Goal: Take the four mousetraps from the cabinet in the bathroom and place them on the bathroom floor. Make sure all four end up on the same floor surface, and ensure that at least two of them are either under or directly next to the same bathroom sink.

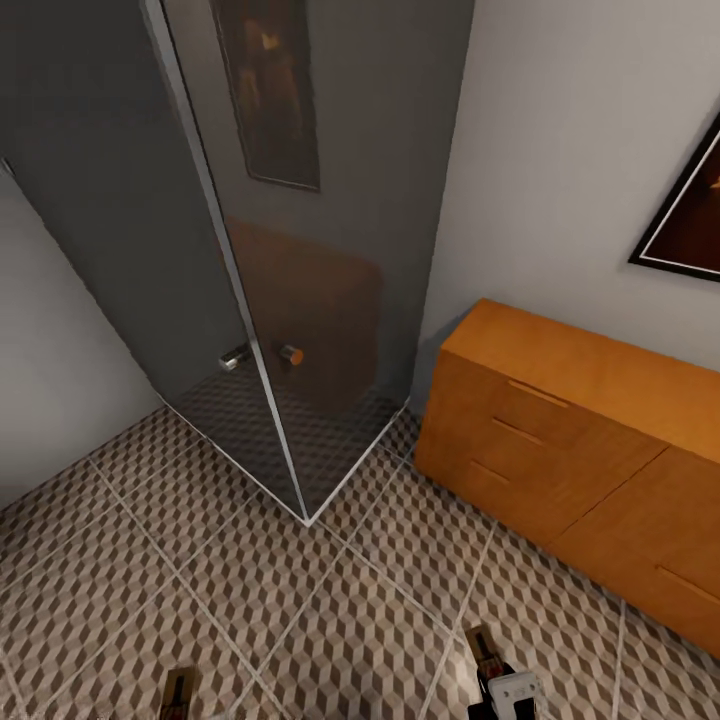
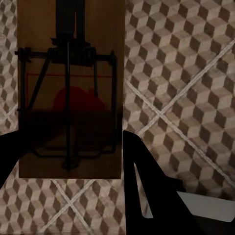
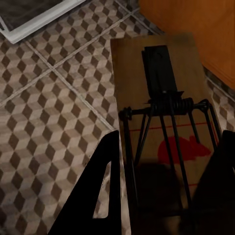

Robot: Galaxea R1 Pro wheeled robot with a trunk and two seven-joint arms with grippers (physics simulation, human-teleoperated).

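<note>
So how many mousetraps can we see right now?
2. One mousetrap sits between the fingers of the left tool; the other mousetrap sits in the right tool. Both hang above the tiled floor. More may be hidden elsewhere.

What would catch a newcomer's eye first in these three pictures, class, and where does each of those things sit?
Most striking is the glass shower enclosure rising from the cube-patterned bathroom floor at the head view's middle, with the orange-brown cabinet against the wall to its right. In each wrist view a mousetrap fills the frame between dark fingers: the left mousetrap and the right mousetrap, both printed with a red mouse shape.
</note>
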